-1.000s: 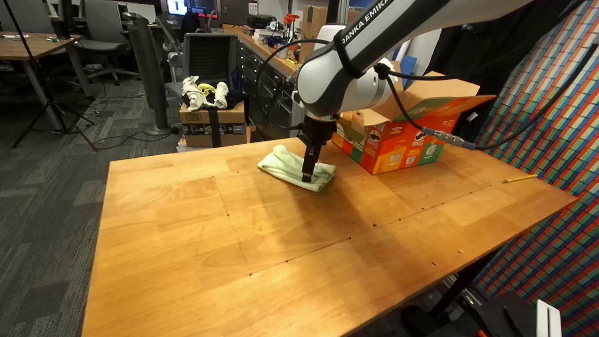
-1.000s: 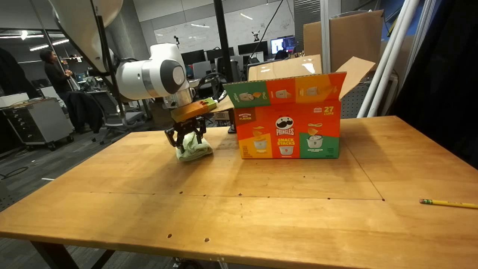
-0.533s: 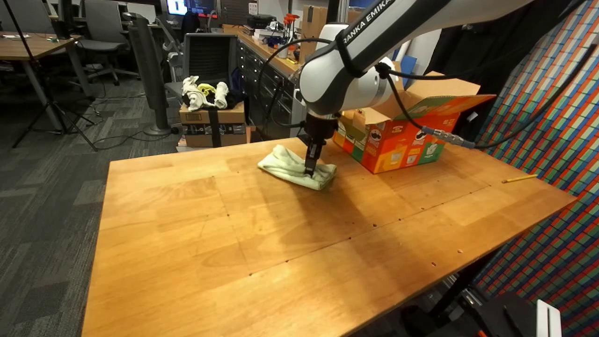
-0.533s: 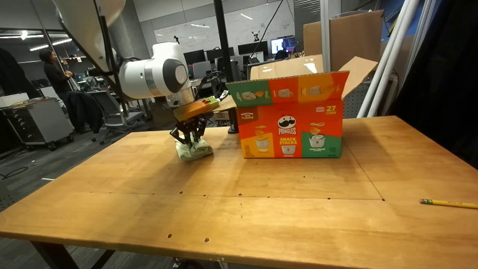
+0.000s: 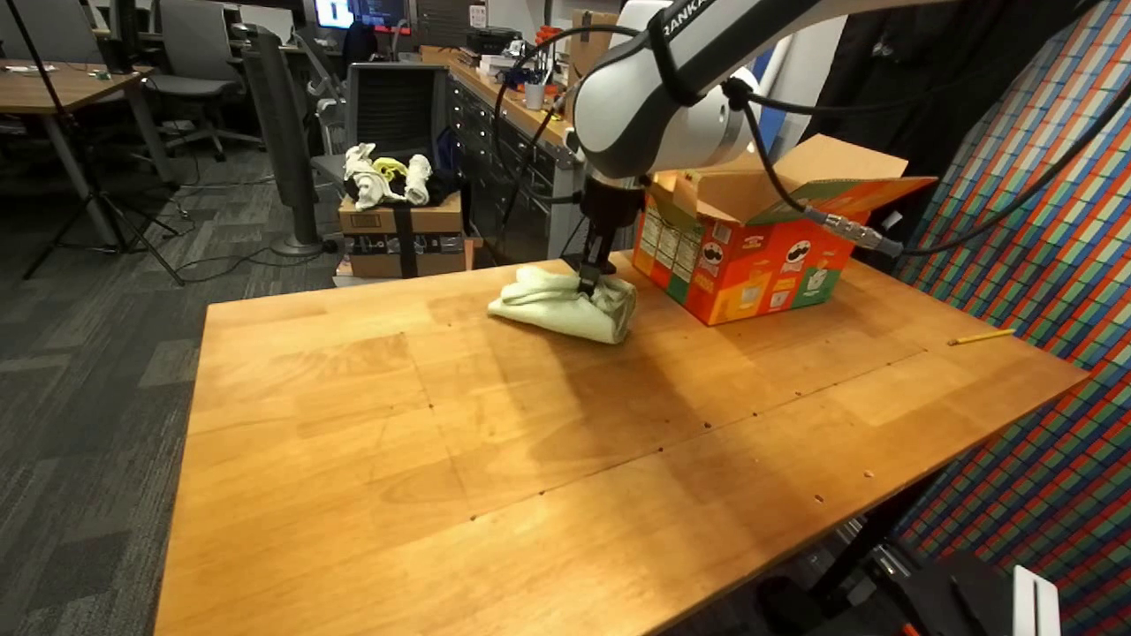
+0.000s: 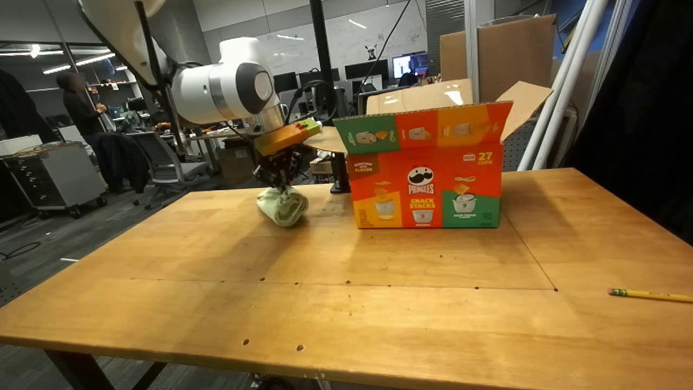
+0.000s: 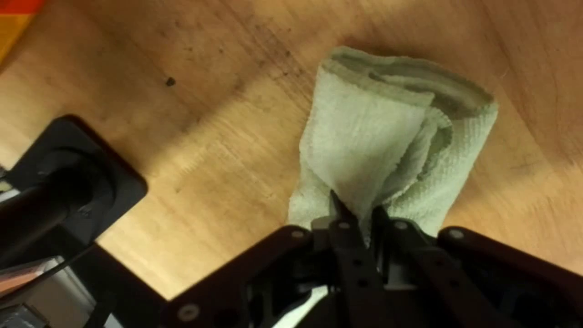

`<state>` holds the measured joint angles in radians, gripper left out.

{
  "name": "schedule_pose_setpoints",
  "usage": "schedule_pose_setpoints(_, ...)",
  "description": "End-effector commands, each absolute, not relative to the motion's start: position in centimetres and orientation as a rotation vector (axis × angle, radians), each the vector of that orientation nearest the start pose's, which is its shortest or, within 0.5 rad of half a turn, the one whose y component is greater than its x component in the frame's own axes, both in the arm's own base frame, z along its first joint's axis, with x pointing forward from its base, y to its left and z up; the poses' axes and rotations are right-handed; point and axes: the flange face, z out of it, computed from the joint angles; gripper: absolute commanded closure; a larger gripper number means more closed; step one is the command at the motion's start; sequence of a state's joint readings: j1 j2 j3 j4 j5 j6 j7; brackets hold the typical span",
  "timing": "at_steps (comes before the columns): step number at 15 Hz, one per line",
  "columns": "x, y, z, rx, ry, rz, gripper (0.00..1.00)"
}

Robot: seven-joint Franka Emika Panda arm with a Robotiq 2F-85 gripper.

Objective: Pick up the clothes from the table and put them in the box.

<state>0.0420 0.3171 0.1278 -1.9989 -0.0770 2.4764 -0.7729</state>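
Now the hand [image 7: 357, 208] pulls cloth [image 7: 364, 136] higher.

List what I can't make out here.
Inner bottom of the open orange-red cardboard box: hidden by walls and flaps in both exterior views.
Underside of the folded pale green cloth: hidden by the cloth itself in every view.
Tip of the slim yellow pencil: cut off by the right edge in an exterior view; too small where whole.
Face of the person in dark clothes: blurred in an exterior view.
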Motion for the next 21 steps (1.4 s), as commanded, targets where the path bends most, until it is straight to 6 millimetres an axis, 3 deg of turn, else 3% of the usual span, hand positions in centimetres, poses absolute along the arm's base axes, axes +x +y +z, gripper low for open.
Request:
schedule_pose_setpoints(1, 61.2, 8.9, 38.2, -2.875, -1.494, -0.349, 0.97)
schedule_pose_setpoints(5, 61.7, 6.8, 44.8, -2.942, -1.429, -0.508, 0.97)
schedule_pose_setpoints(10, 62.4, 3.4, 51.0, -3.022, -1.296, -0.688, 0.97)
schedule_pose_setpoints(14, 62.9, 1.2, 53.8, -3.070, -1.189, -0.780, 0.97)
schedule_pose_setpoints(21, 63.4, -0.9, 56.2, -3.105, -1.089, -0.861, 0.97)
